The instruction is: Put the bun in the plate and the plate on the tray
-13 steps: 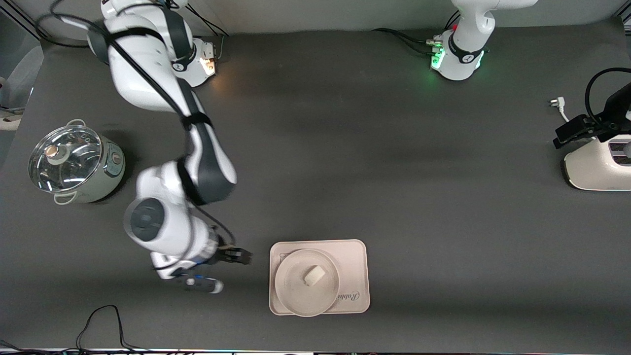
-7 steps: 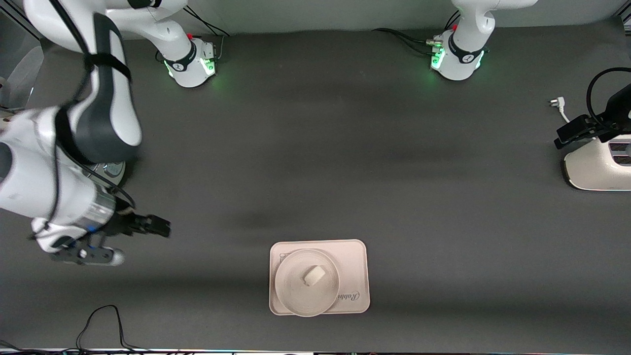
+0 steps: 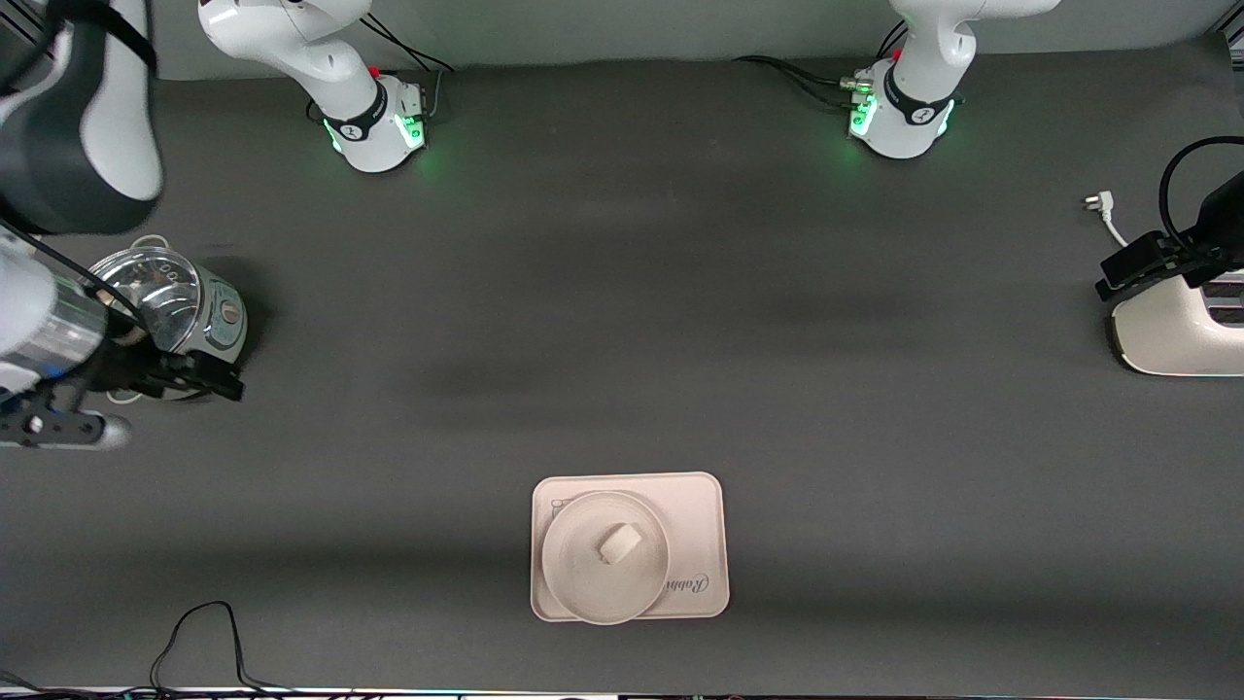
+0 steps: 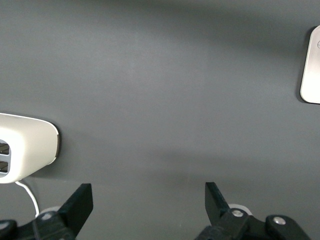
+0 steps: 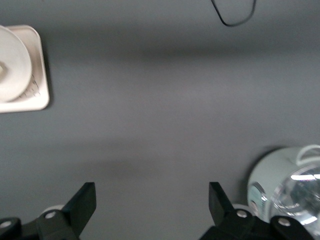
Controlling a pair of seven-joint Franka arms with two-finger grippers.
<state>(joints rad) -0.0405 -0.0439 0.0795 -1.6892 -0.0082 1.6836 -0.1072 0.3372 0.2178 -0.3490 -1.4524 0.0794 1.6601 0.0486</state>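
Now the right pincer (image 3: 219, 382) has pulled away to the pot (image 3: 180, 316), spread wide and holding nothing. Well apart from it, the bun (image 3: 618, 542) sits in the plate (image 3: 573, 574) on the tray (image 3: 695, 515). Job looks done. The left pincer (image 4: 149, 200) waits, spread wide, over the bench (image 3: 680, 292).

The toaster (image 3: 1188, 331) is cut off by the front view's edge, partly covered by the left gripper (image 3: 1127, 264). The right arm hides part of the pot (image 3: 185, 311). The plate (image 3: 583, 574) covers the tray's (image 3: 705, 506) drawing; its script reads, apparently, "Rabbit".
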